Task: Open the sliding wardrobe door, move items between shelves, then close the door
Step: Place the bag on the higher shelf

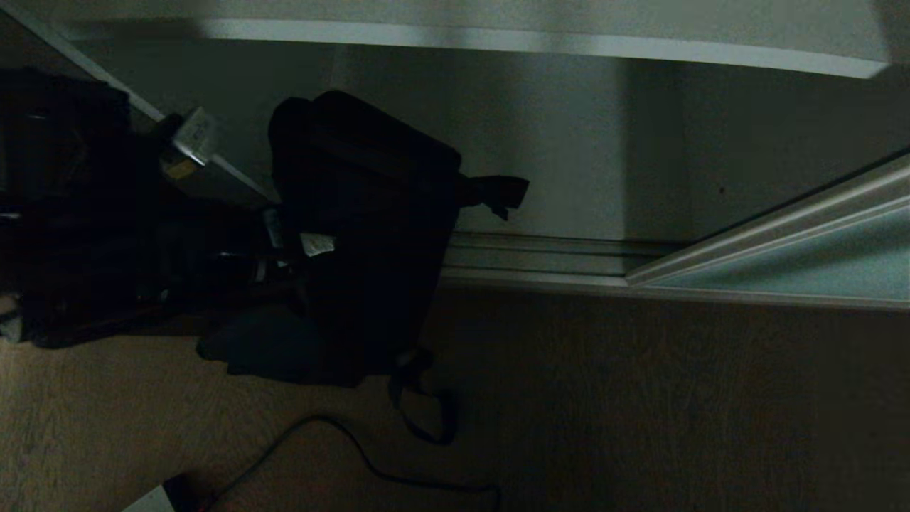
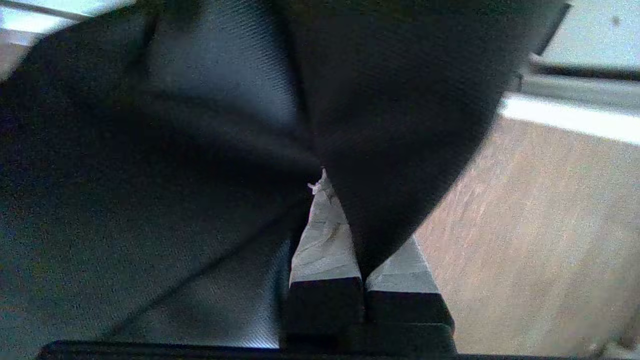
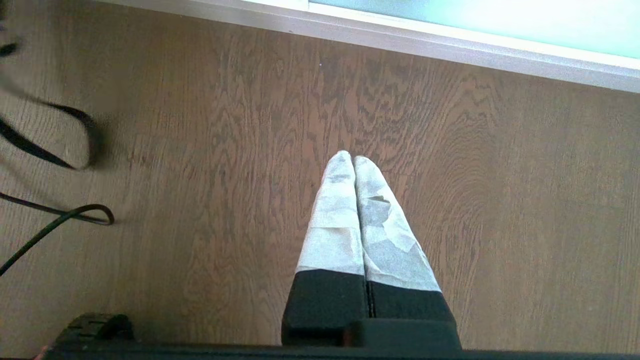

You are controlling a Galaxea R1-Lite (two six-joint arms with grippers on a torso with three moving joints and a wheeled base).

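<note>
Left gripper clamped on a fold of the floppy all-black fabric bag, which hangs in front of the open wardrobe compartment, above the ribbed silver floor track; apparently clear of the brown wooden floor, though the dim head view leaves this uncertain. Frosted pale blue-green glass sliding door at right. Pale grey-white shelf board overhead. Right gripper closed, empty, over the floor.

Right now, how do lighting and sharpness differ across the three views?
Head view: very dim; the black bag and the arm on the robot's left merge into shadow. Left wrist view: fabric close up, soft, weave partly visible; bright strip behind. Right wrist view: well lit, floor grain crisp, glass door glaring, strap at the edge blurred.
</note>
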